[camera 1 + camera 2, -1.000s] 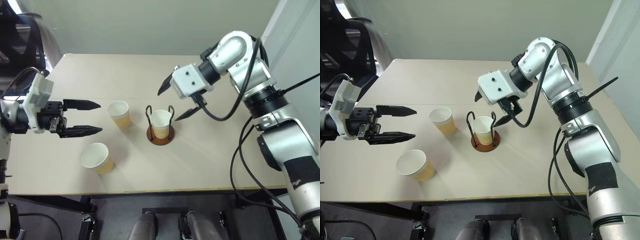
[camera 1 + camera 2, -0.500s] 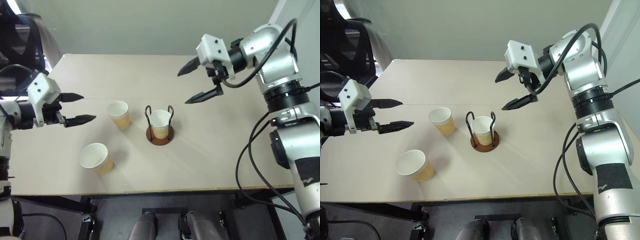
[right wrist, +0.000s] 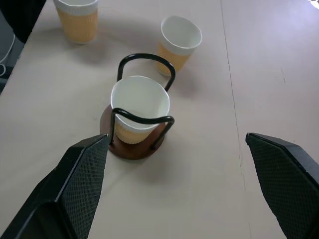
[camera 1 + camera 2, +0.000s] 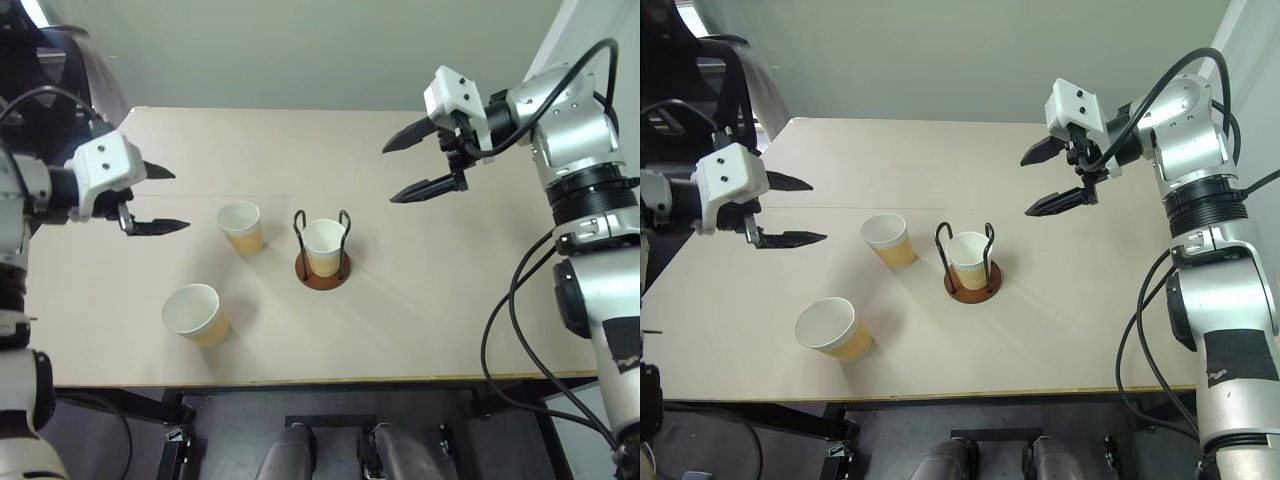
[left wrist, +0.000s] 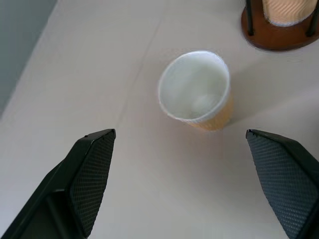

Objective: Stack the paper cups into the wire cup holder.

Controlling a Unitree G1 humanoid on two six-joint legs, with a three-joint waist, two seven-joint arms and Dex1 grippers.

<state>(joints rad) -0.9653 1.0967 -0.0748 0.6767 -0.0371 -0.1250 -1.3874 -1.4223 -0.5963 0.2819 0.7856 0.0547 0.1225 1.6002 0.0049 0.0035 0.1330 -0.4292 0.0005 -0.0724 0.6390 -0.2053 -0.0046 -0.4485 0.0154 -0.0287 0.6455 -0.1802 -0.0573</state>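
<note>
Looked everywhere, zero readable text. No print, logo or number on the paper cups, nothing on the wire cup holder, nothing on the table either.
</note>
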